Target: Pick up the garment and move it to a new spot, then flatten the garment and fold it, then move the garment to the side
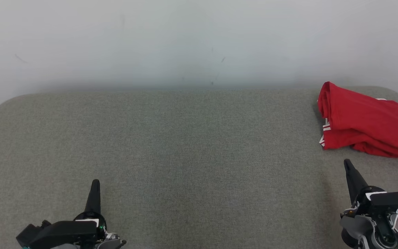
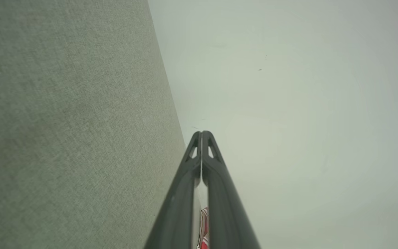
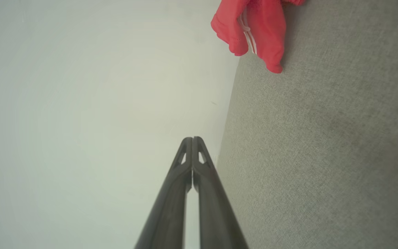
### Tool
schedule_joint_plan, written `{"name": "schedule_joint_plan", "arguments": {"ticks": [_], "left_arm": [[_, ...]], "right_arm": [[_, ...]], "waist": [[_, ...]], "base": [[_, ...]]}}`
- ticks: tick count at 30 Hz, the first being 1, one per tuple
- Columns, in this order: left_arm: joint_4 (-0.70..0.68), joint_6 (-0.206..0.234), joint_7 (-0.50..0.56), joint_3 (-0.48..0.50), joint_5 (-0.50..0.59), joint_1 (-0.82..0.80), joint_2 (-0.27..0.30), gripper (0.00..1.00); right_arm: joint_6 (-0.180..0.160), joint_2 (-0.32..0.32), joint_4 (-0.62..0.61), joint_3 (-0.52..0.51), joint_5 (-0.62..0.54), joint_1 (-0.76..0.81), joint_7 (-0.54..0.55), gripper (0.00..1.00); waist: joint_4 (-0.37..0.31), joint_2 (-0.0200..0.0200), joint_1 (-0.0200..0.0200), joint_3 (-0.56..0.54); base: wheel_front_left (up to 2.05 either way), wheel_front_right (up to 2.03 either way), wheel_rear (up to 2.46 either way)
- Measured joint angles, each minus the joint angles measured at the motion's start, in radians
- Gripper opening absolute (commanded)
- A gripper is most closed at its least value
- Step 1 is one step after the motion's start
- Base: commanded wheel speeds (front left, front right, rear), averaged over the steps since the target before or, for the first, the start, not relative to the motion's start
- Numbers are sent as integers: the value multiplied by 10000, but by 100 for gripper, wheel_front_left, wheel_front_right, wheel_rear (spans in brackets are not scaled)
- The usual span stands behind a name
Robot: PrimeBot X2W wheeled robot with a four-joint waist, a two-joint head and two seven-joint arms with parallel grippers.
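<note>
A red garment [image 1: 366, 121] with white stripes lies folded in a bundle at the far right of the grey fabric table [image 1: 185, 148]. The right wrist view shows the garment [image 3: 254, 31] at its top edge, and a sliver of the garment [image 2: 204, 228] peeks between the fingers in the left wrist view. My left gripper [image 1: 95, 183] rests at the lower left, shut and empty, far from the garment. Just below the garment at the lower right, my right gripper [image 1: 347, 163] is shut and empty, a short gap away. In the wrist views the left gripper [image 2: 201, 133] and right gripper [image 3: 192, 139] show their tips pressed together.
A pale wall [image 1: 199, 41] rises directly behind the table's far edge. The table has rounded far corners, and the garment lies close to its right edge. Open grey fabric spreads across the middle and left.
</note>
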Motion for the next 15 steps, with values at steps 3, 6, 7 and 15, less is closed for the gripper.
{"name": "schedule_joint_plan", "arguments": {"ticks": [3, 6, 7, 15], "left_arm": [[31, -2, 35, -13, -274, -69, 0, 0], [36, -8, 65, -19, -407, -147, 2, 0], [40, -10, 67, -27, -470, -151, 2, 0], [111, -15, 130, -52, -1041, -254, 4, 0]], "right_arm": [[0, -4, 23, -46, 228, -106, 88, 0], [0, -4, 65, -81, 364, -106, 134, 0], [-2, -6, 77, -98, 430, -115, 176, 0], [0, -10, 153, -217, 957, -302, 366, 0]], "waist": [[0, 0, 0, 1], [-1, 0, 0, 2], [-1, 0, 0, 3], [-2, 0, 0, 6]], "base": [[0, 0, 0], [0, 0, 0], [0, 0, 0], [0, 0, 0]]}}
